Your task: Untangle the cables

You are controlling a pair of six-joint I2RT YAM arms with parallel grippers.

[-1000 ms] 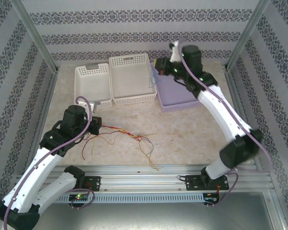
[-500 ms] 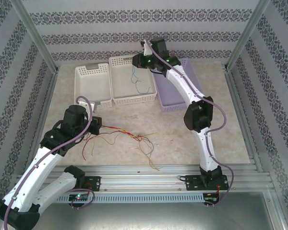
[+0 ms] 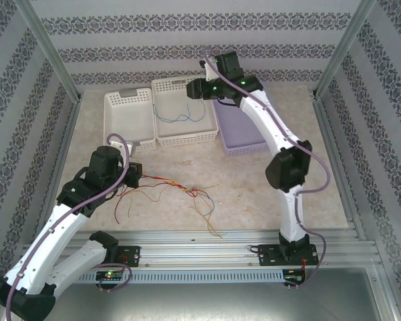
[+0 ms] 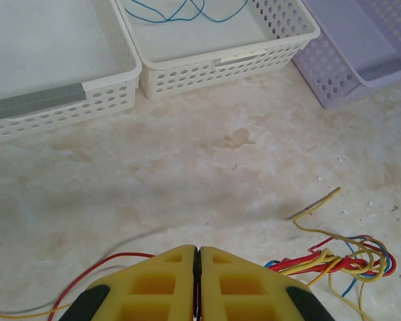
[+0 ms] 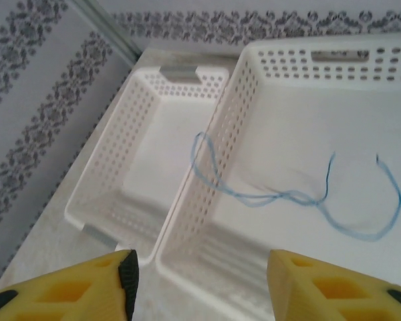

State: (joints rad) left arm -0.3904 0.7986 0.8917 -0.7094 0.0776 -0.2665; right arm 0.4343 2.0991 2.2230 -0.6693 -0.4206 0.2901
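A tangle of red, yellow and blue cables (image 3: 195, 194) lies on the table in front of the arms, and the tangle (image 4: 341, 257) reaches into the left wrist view at lower right. My left gripper (image 3: 135, 172) rests at the tangle's left end. Its yellow jaws are pressed together on thin red strands, so the left gripper (image 4: 196, 249) is shut on the cables. A separate blue cable (image 3: 180, 118) lies loose in the middle white basket (image 3: 187, 139), one loop of the blue cable (image 5: 287, 197) draped over the basket's left wall. Above it hangs my right gripper (image 5: 200, 281), open and holding nothing.
A second white basket (image 3: 129, 130) with a grey handle stands left of the middle one. A purple basket (image 3: 244, 144) stands to its right. Patterned walls and metal posts enclose the table, and a rail runs along the near edge.
My right arm swung left from over the purple basket to over the middle white basket and opened. The blue cable dropped from it into that basket. The left arm has not moved.
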